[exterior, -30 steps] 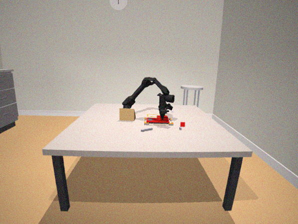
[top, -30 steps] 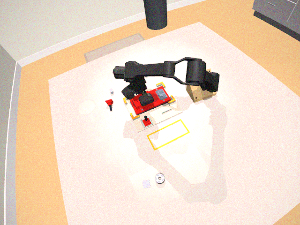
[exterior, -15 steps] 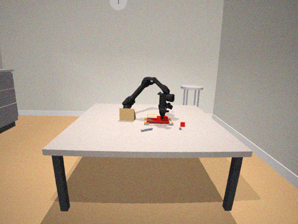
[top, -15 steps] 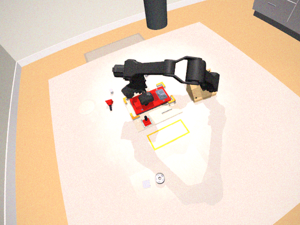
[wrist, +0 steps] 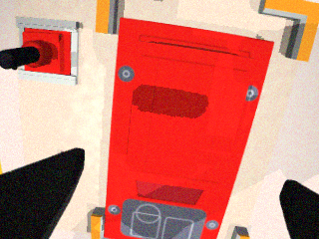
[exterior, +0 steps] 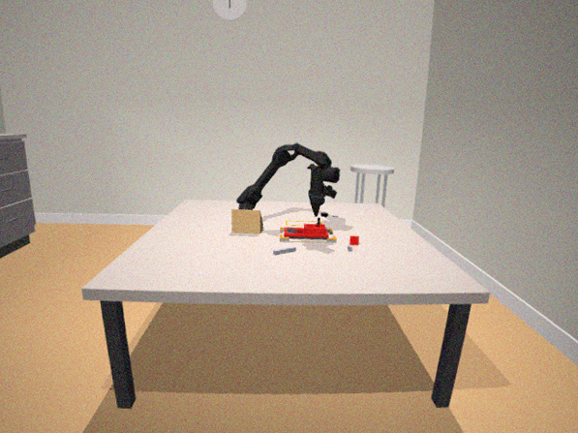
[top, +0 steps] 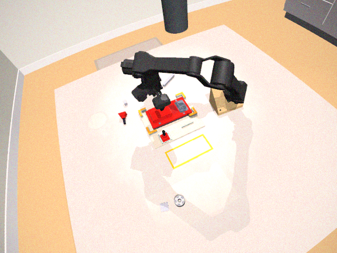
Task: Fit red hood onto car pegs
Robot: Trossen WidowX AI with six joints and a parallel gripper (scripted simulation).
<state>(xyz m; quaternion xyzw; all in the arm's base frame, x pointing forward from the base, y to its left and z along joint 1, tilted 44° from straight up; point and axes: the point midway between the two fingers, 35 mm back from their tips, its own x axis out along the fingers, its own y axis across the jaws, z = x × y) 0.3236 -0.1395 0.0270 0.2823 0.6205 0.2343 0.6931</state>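
Observation:
The red hood (top: pixel 163 114) (exterior: pixel 314 228) (wrist: pixel 184 144) rests on the red deck of the chassis (top: pixel 175 116) (exterior: pixel 293 233) (wrist: pixel 199 31) and looks level. Round grey spots show near its corners in the wrist view; whether every peg is fully in its hole cannot be told. The engine is hidden. The chassis sits between the jig's orange corner brackets (top: pixel 141 112) (wrist: pixel 305 10). My gripper (top: pixel 162 108) (exterior: pixel 316 214) (wrist: pixel 184 174) is open and empty above the hood. Its fingers stand wide on either side, without touching it.
A red piece with a black knob (top: pixel 164 137) (wrist: pixel 50 50) sits in a small holder beside the chassis. Another red piece (top: pixel 122 114) (exterior: pixel 354 240) lies nearby. A wooden block (top: pixel 221 104) (exterior: pixel 247 221), a yellow outline (top: pixel 192 158) and a wheel (top: pixel 179 200) are also on the table.

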